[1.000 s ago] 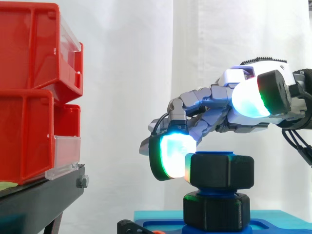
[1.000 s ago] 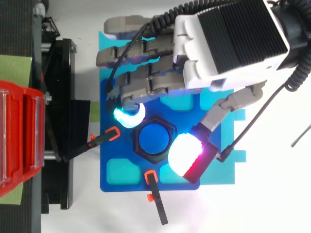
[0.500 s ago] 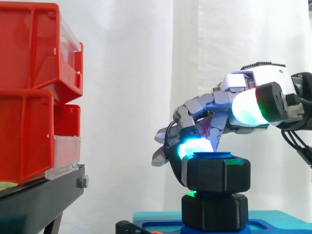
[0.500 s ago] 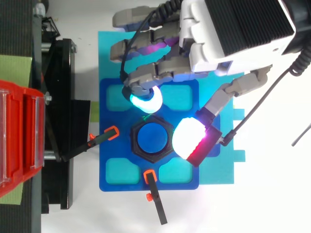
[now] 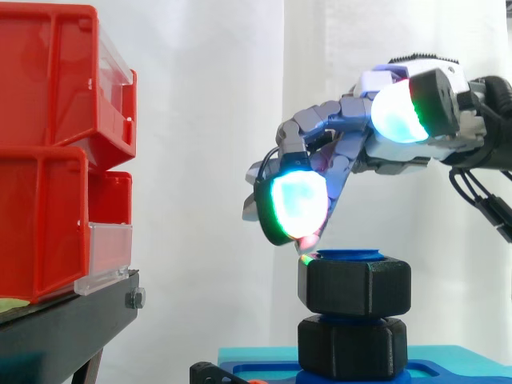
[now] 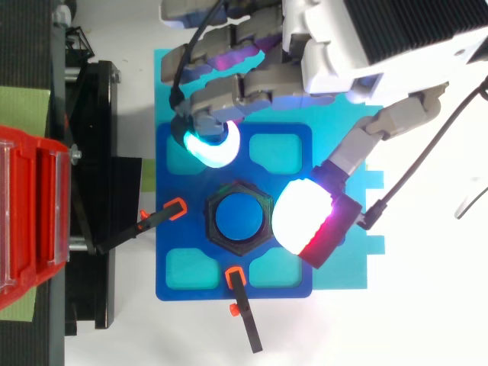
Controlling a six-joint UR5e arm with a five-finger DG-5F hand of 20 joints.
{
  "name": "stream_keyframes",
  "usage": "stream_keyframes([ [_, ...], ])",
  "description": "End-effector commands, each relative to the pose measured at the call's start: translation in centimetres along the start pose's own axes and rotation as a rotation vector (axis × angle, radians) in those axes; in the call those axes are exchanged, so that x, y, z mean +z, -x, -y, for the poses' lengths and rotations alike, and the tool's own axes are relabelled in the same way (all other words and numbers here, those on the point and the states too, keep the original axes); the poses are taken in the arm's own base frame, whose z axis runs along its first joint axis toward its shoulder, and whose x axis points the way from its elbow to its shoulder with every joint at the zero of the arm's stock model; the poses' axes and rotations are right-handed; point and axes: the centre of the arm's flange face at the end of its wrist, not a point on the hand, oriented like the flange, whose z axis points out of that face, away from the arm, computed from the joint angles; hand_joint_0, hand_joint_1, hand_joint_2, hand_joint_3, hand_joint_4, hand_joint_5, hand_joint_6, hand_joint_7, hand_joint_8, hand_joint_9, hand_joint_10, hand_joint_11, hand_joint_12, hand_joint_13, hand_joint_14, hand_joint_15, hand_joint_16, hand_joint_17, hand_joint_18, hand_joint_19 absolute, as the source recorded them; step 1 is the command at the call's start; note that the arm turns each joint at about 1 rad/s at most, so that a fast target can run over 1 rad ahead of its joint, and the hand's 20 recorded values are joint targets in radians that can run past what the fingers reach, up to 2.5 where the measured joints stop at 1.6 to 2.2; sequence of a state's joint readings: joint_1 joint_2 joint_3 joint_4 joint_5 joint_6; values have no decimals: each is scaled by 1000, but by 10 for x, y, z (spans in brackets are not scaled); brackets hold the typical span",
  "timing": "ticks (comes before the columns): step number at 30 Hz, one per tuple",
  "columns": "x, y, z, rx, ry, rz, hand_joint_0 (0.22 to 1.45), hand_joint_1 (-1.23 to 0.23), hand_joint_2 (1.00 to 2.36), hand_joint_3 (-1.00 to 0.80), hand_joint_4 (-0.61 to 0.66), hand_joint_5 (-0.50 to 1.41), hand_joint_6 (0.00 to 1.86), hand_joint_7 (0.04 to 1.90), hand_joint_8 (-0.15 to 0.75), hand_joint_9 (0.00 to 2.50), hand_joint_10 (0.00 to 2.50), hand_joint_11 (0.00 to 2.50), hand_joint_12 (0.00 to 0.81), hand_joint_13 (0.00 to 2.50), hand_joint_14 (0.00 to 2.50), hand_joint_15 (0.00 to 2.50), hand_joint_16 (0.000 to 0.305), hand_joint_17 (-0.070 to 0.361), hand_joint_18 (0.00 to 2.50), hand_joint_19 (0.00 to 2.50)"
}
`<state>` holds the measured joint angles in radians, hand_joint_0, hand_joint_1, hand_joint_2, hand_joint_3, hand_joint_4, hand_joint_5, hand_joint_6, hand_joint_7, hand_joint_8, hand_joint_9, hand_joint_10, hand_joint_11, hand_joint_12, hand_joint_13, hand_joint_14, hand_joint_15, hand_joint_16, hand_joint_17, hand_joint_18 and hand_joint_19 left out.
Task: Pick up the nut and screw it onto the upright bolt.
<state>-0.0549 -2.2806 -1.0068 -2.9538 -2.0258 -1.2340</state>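
The black nut (image 5: 354,286) sits on the upright blue bolt (image 6: 239,217). It seems to be stiff, light plastic, and its flat sides are best for gripping. The hand (image 5: 384,156) hovers above, thumb and fingers apart, holding nothing.

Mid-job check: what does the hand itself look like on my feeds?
The hand has a white shell with a black ribbed panel on its back, grey segmented fingers, and thick rounded pads glowing cyan-green on one, white edged magenta on another.
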Motion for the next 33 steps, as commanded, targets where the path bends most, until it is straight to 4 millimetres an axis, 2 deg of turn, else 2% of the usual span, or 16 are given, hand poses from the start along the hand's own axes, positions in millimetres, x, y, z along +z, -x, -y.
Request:
stream_keyframes([
  [1, 0, 10, -4, -13, -3, -15, 505, -240, 1000, -500, 244, -131, 504, 889, 292, 886, 0, 0, 298, 449, 0, 0, 32, 72, 114, 0],
  [3, 1, 9, -4, -13, -3, -15, 500, -235, 1000, -500, 219, -148, 503, 795, 279, 815, 0, 0, 307, 402, 0, 0, 34, 76, 84, 0],
  [7, 4, 2, -9, -16, 2, -24, 494, -231, 1000, -500, 200, -165, 502, 725, 268, 738, 0, 0, 316, 310, 0, 0, 37, 82, 0, 0],
  [9, 2, -9, -10, -9, -4, -43, 492, -226, 1000, -500, 192, -172, 502, 707, 260, 680, 0, 0, 317, 261, 0, 0, 38, 85, 0, 0],
  [10, 4, -24, -13, -1, -7, -56, 490, -224, 1000, -500, 191, -172, 502, 706, 257, 663, 0, 0, 319, 257, 0, 0, 38, 85, 0, 0],
  [14, 9, -34, -17, -3, -10, -30, 489, -217, 1000, -500, 194, -173, 502, 711, 260, 632, 0, 0, 321, 233, 0, 0, 39, 88, 0, 0],
  [22, 23, -41, -35, 6, -4, -25, 489, -210, 1000, -500, 212, -161, 502, 771, 268, 638, 0, 0, 322, 233, 0, 0, 39, 88, 0, 0],
  [33, 28, -45, -44, 10, -8, -33, 492, -210, 1000, -500, 246, -137, 503, 869, 278, 661, 0, 0, 320, 253, 0, 0, 38, 86, 0, 0],
])
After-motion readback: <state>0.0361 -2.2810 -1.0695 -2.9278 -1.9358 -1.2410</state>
